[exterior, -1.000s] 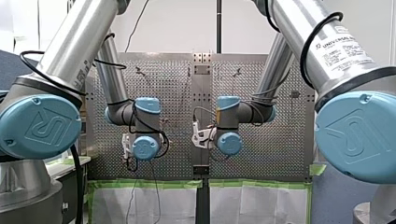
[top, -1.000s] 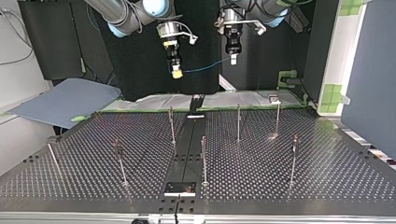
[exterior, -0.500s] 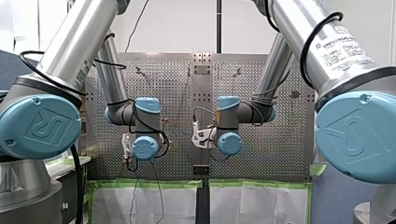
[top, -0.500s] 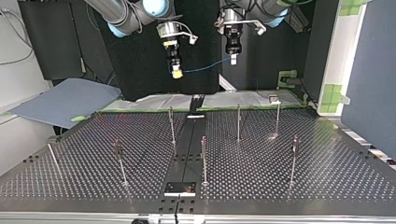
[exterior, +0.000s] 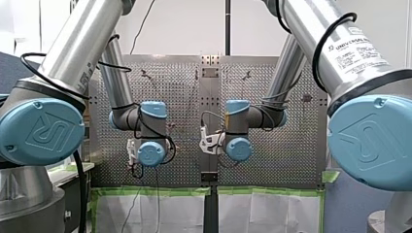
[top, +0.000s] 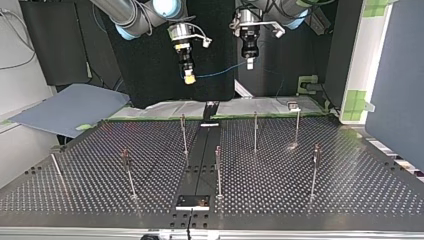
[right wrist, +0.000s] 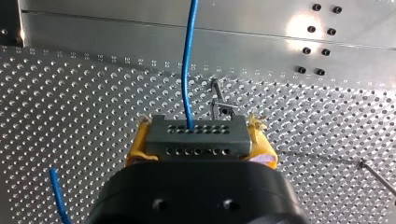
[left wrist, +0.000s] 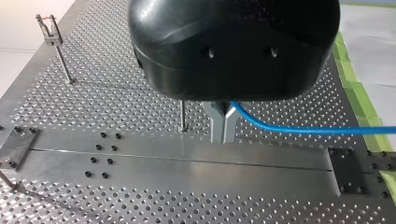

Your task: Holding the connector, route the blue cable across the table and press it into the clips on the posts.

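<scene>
Currently the grey connector (right wrist: 196,135) is clamped between the yellow pads (right wrist: 135,149) of the right gripper (top: 189,76), whose fingers are closed only as far as the connector's body allows. The blue cable (left wrist: 299,130) is seen leaving the connector's face and is stretched through the air to the left gripper (top: 249,62), whose metal fingers (left wrist: 218,125) are pinched together on it with almost no gap. Both grippers are held well above the perforated table (top: 300,195); in the top view the right one is placed at the left and the left one at the right, with the cable strung between them. Thin posts (top: 255,131) are stood upright on the table below, well apart from the cable. A further loose stretch of blue cable is seen beside the right gripper in its wrist view
</scene>
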Motion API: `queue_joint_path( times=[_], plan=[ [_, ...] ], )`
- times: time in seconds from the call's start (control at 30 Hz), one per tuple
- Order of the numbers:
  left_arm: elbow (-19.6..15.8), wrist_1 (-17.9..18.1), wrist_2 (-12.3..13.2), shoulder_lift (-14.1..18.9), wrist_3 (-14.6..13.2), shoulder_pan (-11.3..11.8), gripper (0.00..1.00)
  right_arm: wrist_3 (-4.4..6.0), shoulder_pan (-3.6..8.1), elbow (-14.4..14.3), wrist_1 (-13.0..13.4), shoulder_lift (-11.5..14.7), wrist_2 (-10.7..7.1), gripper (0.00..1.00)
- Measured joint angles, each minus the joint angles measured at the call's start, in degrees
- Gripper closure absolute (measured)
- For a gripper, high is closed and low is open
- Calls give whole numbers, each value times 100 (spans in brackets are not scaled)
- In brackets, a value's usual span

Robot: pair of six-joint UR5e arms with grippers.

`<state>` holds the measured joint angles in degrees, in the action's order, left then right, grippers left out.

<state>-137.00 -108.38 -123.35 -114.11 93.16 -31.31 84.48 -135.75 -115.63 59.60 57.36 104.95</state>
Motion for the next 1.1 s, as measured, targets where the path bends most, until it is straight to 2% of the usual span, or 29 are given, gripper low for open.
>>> queue_joint_path(
  times=[0.87, 1.1],
  plan=[
    [3, -2, 2, -3, -4, 1, 100, 0, 0, 0, 0, 0, 1, 100],
    [40, -139, 32, -206, -24, 0, 100, -3, -20, 11, -18, -11, 11, 100]
  ],
)
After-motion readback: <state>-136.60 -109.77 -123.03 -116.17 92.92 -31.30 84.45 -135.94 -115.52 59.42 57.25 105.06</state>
